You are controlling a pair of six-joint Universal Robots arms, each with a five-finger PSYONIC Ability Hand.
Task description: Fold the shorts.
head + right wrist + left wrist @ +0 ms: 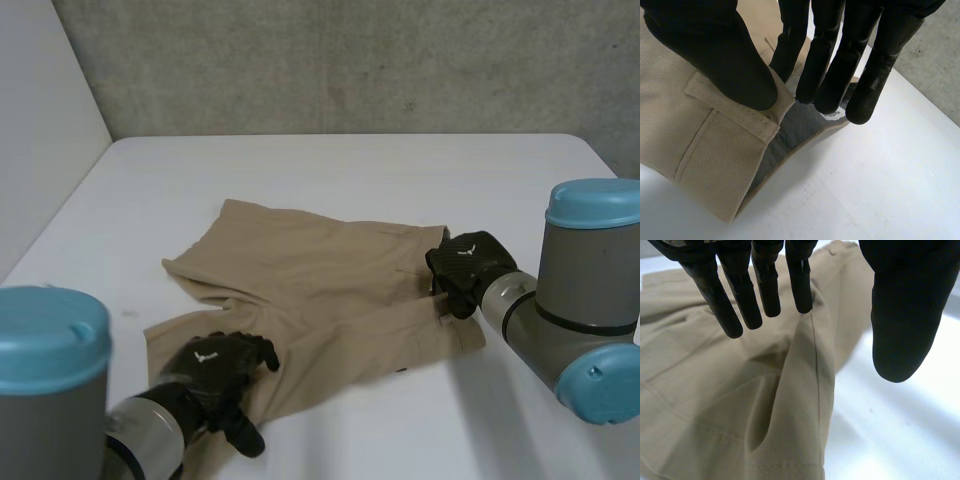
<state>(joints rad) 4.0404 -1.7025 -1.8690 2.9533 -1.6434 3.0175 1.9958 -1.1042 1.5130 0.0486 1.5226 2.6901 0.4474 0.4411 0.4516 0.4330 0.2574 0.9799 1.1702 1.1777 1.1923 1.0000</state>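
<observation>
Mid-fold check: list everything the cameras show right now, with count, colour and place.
shorts: one, beige, spread on the middle of the table, waistband toward the right arm
table: one, white, under the shorts
wall: one, grey, behind the table
side panel: one, white, along the table's left edge
left robot hand: one, black, fingers straight, on the near leg of the shorts at a raised crease
right robot hand: one, black, thumb and fingers pinching the waistband edge
arms: two, grey with light-blue caps; left arm at near left, right arm at right
</observation>
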